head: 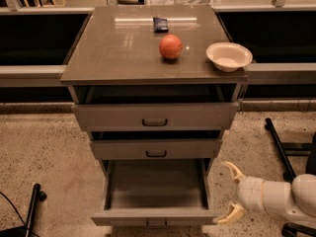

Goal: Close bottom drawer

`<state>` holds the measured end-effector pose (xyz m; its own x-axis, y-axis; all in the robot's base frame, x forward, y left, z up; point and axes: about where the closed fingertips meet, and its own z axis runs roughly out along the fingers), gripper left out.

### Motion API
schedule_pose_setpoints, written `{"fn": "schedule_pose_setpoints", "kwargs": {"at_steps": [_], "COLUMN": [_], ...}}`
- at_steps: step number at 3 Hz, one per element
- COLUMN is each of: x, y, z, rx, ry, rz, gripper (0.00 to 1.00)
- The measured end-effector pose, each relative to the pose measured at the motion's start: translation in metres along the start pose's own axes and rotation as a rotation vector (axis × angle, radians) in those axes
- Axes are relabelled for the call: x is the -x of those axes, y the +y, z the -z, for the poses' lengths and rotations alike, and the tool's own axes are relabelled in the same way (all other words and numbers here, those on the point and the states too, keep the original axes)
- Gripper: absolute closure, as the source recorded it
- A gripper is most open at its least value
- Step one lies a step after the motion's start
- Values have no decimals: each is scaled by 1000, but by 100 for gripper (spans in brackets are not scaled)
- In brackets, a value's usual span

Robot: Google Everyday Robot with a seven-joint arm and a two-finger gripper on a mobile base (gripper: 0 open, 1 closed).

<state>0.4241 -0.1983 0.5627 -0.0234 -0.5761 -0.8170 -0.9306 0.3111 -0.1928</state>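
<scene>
One black pole (pixel 30 209) lies on the floor at your near left. At centre, the bench (pixel 113 53) has all its drawers open. The top drawer (pixel 155 116) and middle drawer (pixel 156 148) are out a little. The bottom drawer (pixel 128 216) is pulled out farthest toward you, its inside bare. On the bench top you have a dark packet (pixel 160 23) at the far edge, a round orange fruit (pixel 171 47) nearer, and a white bowl (pixel 229 57) at the right rim. Your hand (pixel 223 193) hangs just right of the bottom drawer's front corner, fingers spread wide, gripping nothing.
</scene>
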Motion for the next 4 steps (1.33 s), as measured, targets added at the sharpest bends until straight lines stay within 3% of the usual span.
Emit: {"fn": "schedule_pose_setpoints", "kwargs": {"at_steps": [2,3,4], "x": [-5,-41,-114], "y": [-4,9,35], "z": [-6,-49,-106], "rx": [-22,72,212], "ry": [12,28,55], "rz": [37,78,172], "gripper": [0,0,0]}}
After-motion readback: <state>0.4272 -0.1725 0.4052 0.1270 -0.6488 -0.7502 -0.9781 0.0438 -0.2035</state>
